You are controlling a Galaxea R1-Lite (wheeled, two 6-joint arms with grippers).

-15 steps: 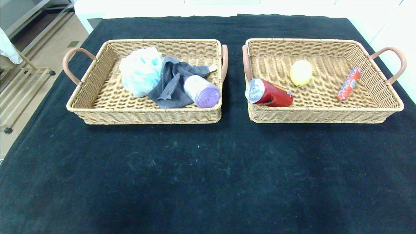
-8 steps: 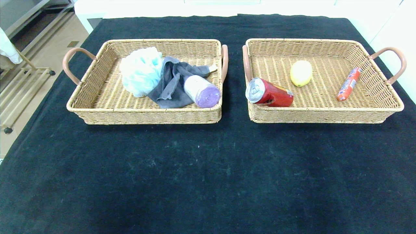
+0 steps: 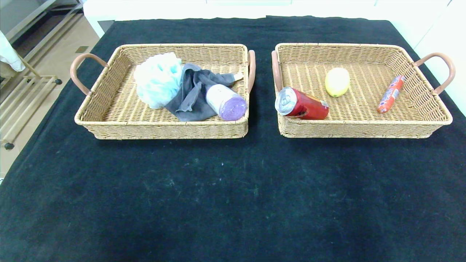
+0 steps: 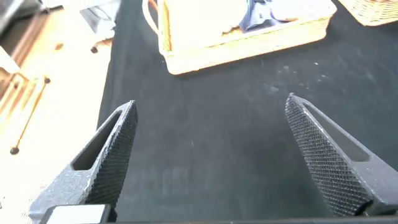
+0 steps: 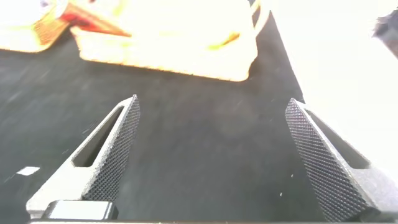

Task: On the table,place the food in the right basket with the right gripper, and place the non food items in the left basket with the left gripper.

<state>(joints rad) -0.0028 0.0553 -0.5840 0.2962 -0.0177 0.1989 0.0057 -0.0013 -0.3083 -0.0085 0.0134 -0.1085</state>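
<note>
Sitting side by side on the black tablecloth [image 3: 233,189]: left basket [image 3: 109,109] and right basket [image 3: 418,109], inner handles close together but not touching

Lying inside the left basket: light blue bath pouf [image 3: 157,79] toward its far left part, grey cloth [image 3: 193,95] draped just right of the pouf and touching it, purple-ended roll [image 3: 225,102] resting on the cloth near the basket's right wall, tilted with its purple end facing the front rim

Lying inside the right basket: red can [image 3: 300,104] on its side in the front left corner, silver top pointing at the basket's left wall; yellow lemon [image 3: 337,82] behind the can, near the basket's middle, apart from it; red wrapped snack stick [image 3: 391,93] leaning along the right wall, well apart from the lemon

Showing nothing loose on the cloth in front of the baskets in the head view

Hovering low over bare tablecloth, well in front of the left basket [image 4: 242,46]: left gripper [image 4: 211,143], fingers spread wide, gripping nothing

Hovering over bare tablecloth in front of the right basket [image 5: 174,53], toward its outer handle side: right gripper [image 5: 212,146], fingers spread wide, gripping nothing

Staying out of the head view: both arms
</note>
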